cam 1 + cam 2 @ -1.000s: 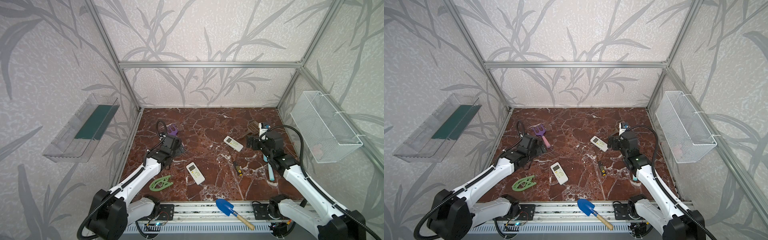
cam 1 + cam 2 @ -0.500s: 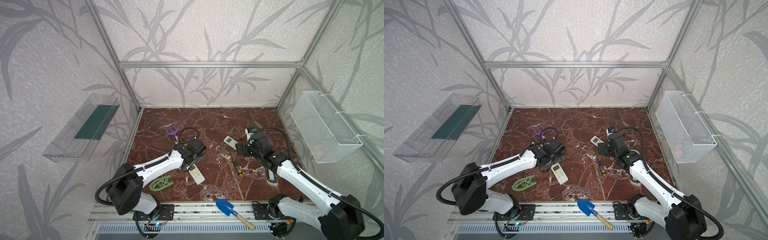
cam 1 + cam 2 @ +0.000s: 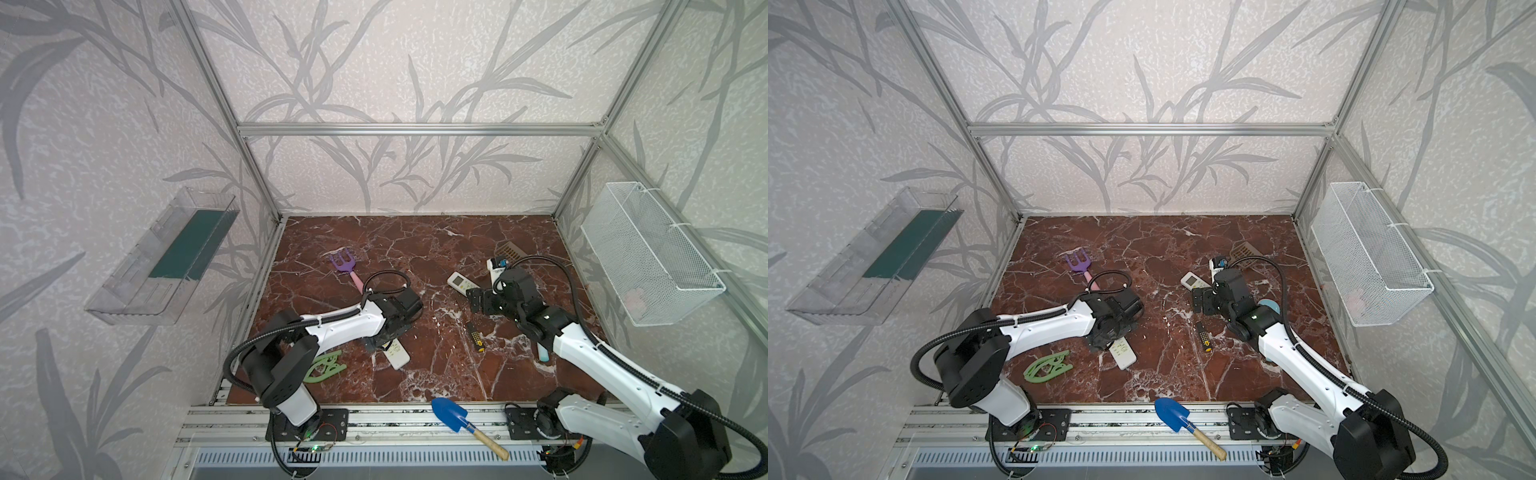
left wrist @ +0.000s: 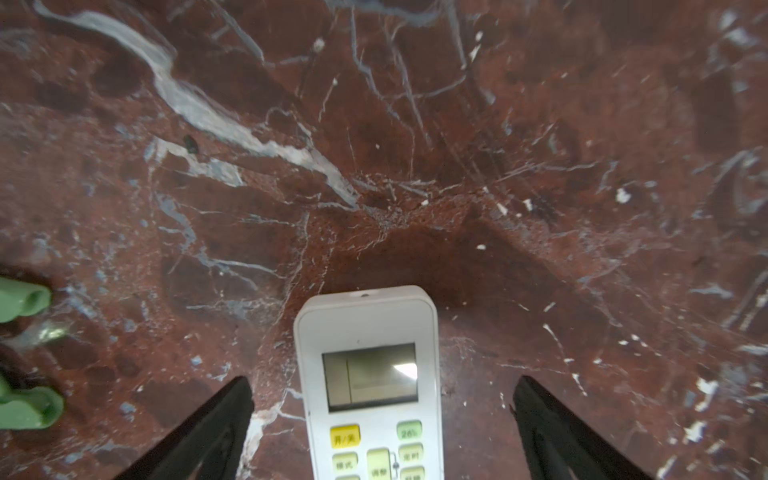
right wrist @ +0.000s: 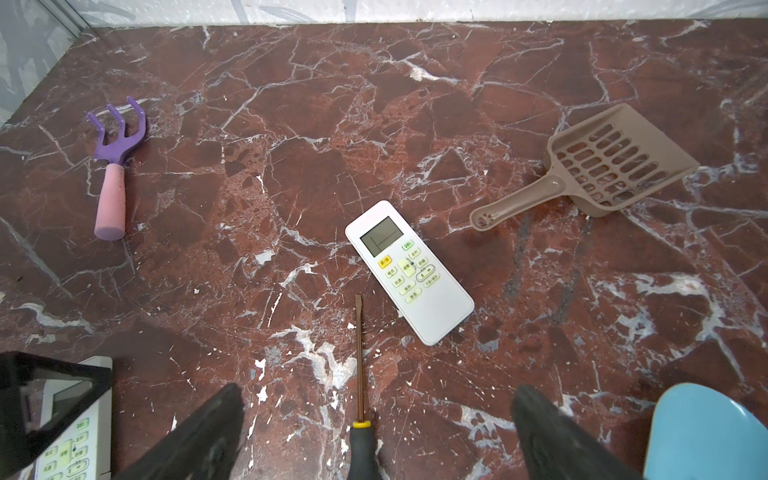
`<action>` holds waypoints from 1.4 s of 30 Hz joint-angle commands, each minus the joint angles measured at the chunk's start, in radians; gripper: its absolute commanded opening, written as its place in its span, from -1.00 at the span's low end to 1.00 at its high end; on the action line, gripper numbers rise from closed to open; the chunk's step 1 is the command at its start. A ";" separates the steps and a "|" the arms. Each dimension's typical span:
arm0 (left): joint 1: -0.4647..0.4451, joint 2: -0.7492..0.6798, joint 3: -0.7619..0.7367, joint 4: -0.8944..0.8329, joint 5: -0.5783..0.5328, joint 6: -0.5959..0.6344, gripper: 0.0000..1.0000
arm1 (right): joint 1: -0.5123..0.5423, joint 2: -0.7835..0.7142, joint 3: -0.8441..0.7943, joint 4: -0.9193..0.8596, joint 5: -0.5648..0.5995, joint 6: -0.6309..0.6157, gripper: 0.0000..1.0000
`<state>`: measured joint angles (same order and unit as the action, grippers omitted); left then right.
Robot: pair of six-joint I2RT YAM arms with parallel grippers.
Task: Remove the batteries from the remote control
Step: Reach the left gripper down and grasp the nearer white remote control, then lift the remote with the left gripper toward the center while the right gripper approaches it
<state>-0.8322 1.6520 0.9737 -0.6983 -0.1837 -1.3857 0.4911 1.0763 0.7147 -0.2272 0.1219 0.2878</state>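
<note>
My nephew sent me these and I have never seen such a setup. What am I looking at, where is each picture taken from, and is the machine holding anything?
Two robot arms, each ending in a two-fingered gripper. Both top views look down on the whole marble table; each wrist view comes from a camera on an arm's wrist. The left gripper stands open astride a white remote lying buttons up. The right gripper is open too; a screwdriver lies between its fingers in its wrist view, a second remote beyond. Nothing is held. A purple rake and brown scoop lie further off. No batteries show.
</note>
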 commanded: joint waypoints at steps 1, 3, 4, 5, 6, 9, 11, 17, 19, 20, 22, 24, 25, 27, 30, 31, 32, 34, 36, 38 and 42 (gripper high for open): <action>-0.003 0.041 0.026 -0.012 0.036 -0.041 0.93 | 0.004 -0.021 -0.011 0.026 -0.016 -0.004 0.98; -0.004 0.051 0.032 -0.014 0.042 -0.042 0.89 | 0.004 -0.025 -0.011 0.026 -0.016 -0.004 0.98; -0.004 0.055 0.031 -0.014 0.044 -0.043 0.87 | 0.004 -0.027 -0.012 0.028 -0.016 -0.004 0.98; -0.004 0.056 0.030 -0.013 0.045 -0.044 0.82 | 0.004 -0.031 -0.012 0.031 -0.016 -0.004 0.98; -0.004 0.057 0.030 -0.013 0.047 -0.044 0.77 | 0.004 -0.033 -0.015 0.036 -0.015 -0.004 0.98; -0.005 0.062 0.034 -0.021 0.049 -0.047 0.55 | 0.003 -0.036 -0.018 0.047 -0.019 -0.007 0.98; -0.004 0.062 0.031 -0.015 0.049 -0.045 0.45 | 0.004 -0.032 -0.015 0.047 -0.019 -0.011 0.98; -0.002 0.057 0.021 0.016 0.049 -0.038 0.11 | 0.004 -0.015 -0.009 0.054 -0.028 -0.016 0.98; -0.002 0.054 0.015 0.045 0.056 -0.030 0.04 | 0.004 -0.002 -0.006 0.056 -0.044 -0.013 0.98; -0.001 0.055 0.016 0.054 0.059 -0.027 -0.02 | 0.003 0.004 -0.001 0.055 -0.061 -0.013 0.98; 0.003 0.054 0.018 0.072 0.062 -0.020 -0.10 | 0.004 0.018 0.009 0.052 -0.095 -0.012 0.98; 0.005 0.045 0.021 0.087 0.054 -0.016 -0.11 | 0.003 0.030 0.020 0.052 -0.136 -0.012 0.98; 0.008 0.038 0.021 0.102 0.048 -0.008 -0.11 | 0.004 0.036 0.023 0.055 -0.161 -0.012 0.98; 0.010 0.010 0.009 0.162 0.026 0.014 -0.11 | 0.004 0.046 0.025 0.078 -0.234 -0.023 0.98; 0.021 -0.036 -0.009 0.279 -0.012 0.061 -0.12 | 0.003 0.058 0.029 0.107 -0.360 -0.050 0.98; 0.028 -0.049 -0.018 0.323 -0.018 0.080 -0.12 | 0.004 0.059 0.027 0.121 -0.390 -0.050 0.98; 0.031 -0.063 -0.026 0.371 -0.020 0.099 -0.12 | 0.003 0.057 0.021 0.140 -0.400 -0.043 0.98; 0.038 -0.092 -0.062 0.505 -0.025 0.147 -0.14 | 0.002 0.035 -0.027 0.238 -0.411 -0.013 0.98; 0.042 -0.117 -0.105 0.657 -0.037 0.184 -0.16 | 0.001 0.001 -0.093 0.362 -0.463 -0.013 0.98; 0.050 -0.135 -0.124 0.739 -0.030 0.215 -0.17 | 0.000 -0.020 -0.108 0.385 -0.491 -0.021 0.98; 0.061 -0.175 -0.138 0.832 -0.018 0.298 -0.18 | 0.001 -0.009 -0.062 0.329 -0.531 -0.045 1.00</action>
<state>-0.7780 1.5219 0.8494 -0.0311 -0.1799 -1.1751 0.4911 1.0760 0.6201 0.0616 -0.3367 0.2592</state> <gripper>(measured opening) 0.536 0.995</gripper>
